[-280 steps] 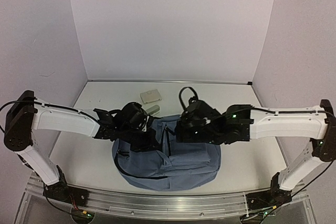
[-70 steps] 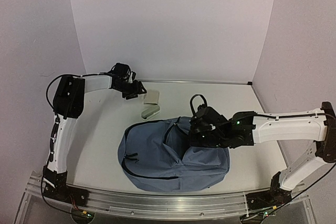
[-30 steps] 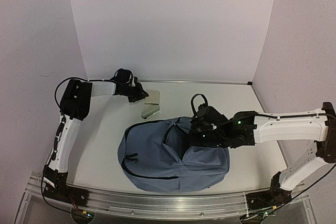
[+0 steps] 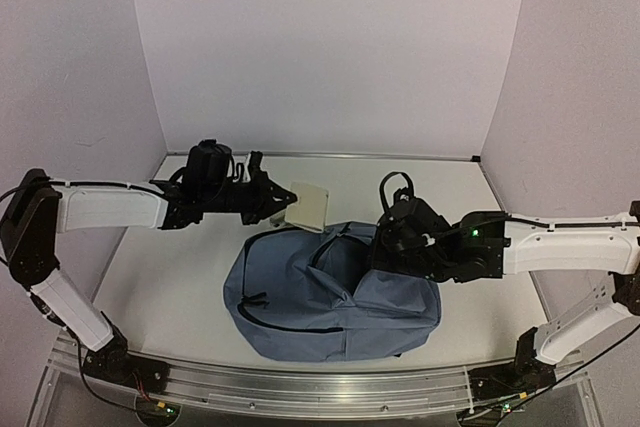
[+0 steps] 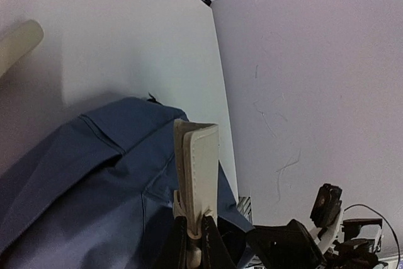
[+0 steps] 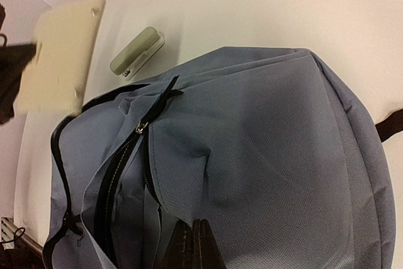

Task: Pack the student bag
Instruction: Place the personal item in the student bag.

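While the right hand [image 4: 388,244] pinches fabric of the student bag [image 4: 300,302], the left hand [image 4: 284,205] clamps a flat cream item [image 4: 310,207] above it.

A white desk [image 4: 170,277] sits boxed in by three plain walls, all tinted pale lilac: a back wall [image 4: 320,47], a left wall [image 4: 70,77] and a right wall [image 4: 580,67]. A thin dark seam [image 4: 400,156] runs where the desk meets the back wall. A metal rail [image 4: 330,387] edges the desk's near side. Light falls evenly and the shadows are soft. Faint hairline scuffs [image 5: 277,124] mark the right wall in the left wrist view.
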Motion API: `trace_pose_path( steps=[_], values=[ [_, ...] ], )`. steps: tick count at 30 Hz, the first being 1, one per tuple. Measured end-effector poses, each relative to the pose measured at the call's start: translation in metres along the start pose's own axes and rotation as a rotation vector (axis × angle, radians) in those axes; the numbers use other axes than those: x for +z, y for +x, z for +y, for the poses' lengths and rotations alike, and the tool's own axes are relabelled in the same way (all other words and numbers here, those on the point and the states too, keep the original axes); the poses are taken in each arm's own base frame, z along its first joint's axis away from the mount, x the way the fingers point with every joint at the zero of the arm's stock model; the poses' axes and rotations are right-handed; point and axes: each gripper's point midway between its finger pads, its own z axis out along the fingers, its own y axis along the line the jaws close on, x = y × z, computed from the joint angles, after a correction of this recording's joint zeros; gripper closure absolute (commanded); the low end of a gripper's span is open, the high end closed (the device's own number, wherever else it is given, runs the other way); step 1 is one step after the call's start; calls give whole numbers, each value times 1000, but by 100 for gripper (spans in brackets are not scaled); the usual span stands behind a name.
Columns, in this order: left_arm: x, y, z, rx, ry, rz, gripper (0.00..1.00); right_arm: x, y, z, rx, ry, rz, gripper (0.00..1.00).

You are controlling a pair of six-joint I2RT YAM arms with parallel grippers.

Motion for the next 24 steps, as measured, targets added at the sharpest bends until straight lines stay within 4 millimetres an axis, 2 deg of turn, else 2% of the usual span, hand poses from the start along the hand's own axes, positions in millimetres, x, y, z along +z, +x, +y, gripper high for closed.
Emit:
trace_pose_path(
  steps=[3, 15, 19, 24],
  values=[
    [-2, 23, -6, -18, 9, 37, 100, -1, -2, 1, 0, 1, -7, 100],
    [0, 82, -46, -70, 79, 157, 100, -1, -6, 4, 3, -1, -20, 100],
    [1, 93, -46, -92, 67, 184, 100, -1, -7, 5, 4, -1, -24, 100],
    [-1, 106, -34, -124, 10, 217, 100, -1, -8, 4, 4, 2, -29, 100]
  ],
)
